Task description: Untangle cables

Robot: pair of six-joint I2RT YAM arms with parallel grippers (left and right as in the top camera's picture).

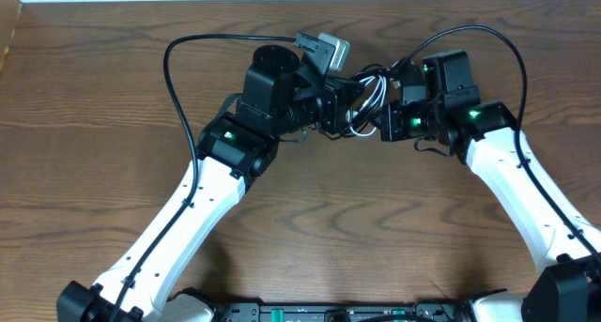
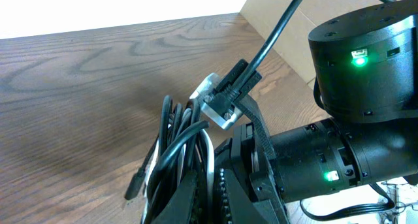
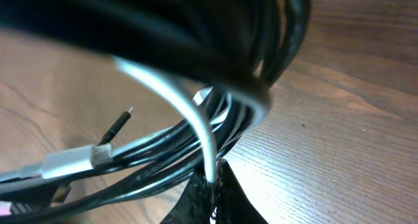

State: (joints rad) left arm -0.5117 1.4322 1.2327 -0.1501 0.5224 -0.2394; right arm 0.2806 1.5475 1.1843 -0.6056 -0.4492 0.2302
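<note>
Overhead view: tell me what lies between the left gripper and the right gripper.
The tangled black and white cables fill that gap, bunched between the left gripper and the right gripper, both shut on them. The overhead view shows it.

Left arm point(image 1: 188, 209), right arm point(image 1: 526, 186): white shells, black joint housings, green lights point(image 1: 228, 134), thick black wires point(image 1: 169, 64).

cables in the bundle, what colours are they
The cables are black and white, clearest in the right wrist view.

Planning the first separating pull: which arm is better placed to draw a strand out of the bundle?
Right, likely: the right gripper appears closed on the white cord, while the left gripper clamps only a strand or so of the cable bundle, anchoring it.
</note>
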